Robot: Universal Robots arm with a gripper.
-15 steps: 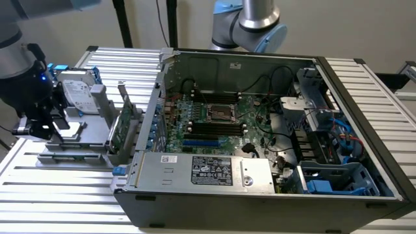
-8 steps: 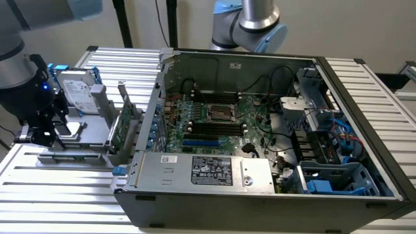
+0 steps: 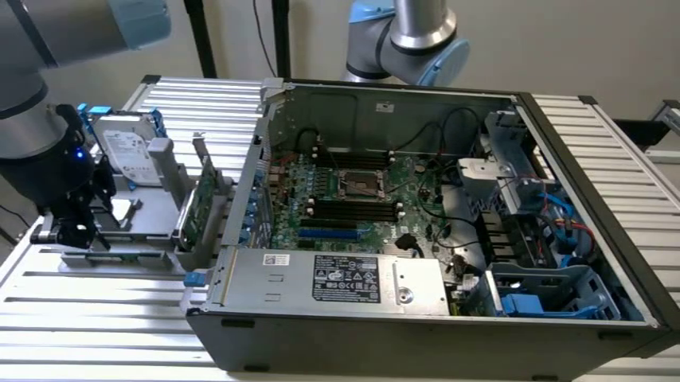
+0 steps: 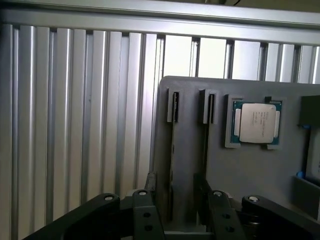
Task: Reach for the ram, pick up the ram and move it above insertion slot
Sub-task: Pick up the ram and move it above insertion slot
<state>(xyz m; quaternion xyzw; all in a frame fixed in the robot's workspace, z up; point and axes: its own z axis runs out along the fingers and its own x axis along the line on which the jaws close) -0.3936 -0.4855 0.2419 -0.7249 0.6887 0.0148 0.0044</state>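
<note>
Exterior view: a slatted metal table [image 3: 95, 318] carried an open computer case [image 3: 425, 334] with its board exposed. The arm [image 3: 27, 87] hung over the table's edge at the exterior view's left, above a grey holder [image 3: 143, 211]. On the holder were a hard drive [image 3: 126, 151] with blue rails and a wide green card [image 3: 194, 211] standing on edge, on the side nearest the case. Black memory slots [image 3: 351, 208] lay mid-board.

Wrist view: the gripper [image 4: 175, 192] sat low over the holder's edge nearest the bare slats. Its jaws stood apart, clamped on nothing. The ram [image 4: 173, 150] stood on edge in a narrow slot and ran between the two fingers [image 4: 145, 215]. A second, similar slot sat just beside it. A processor chip [image 4: 256, 122] lay flat further along the holder.

Step, as judged: the reach was near its end and the pick-up was not yet made. A grip would call for a straight descent, with the pads square on the stick's flat faces and clear of the neighbouring slot.

Exterior view gave the goal slots and the case. Wrist view gave the jaw line-up on the stick.
</note>
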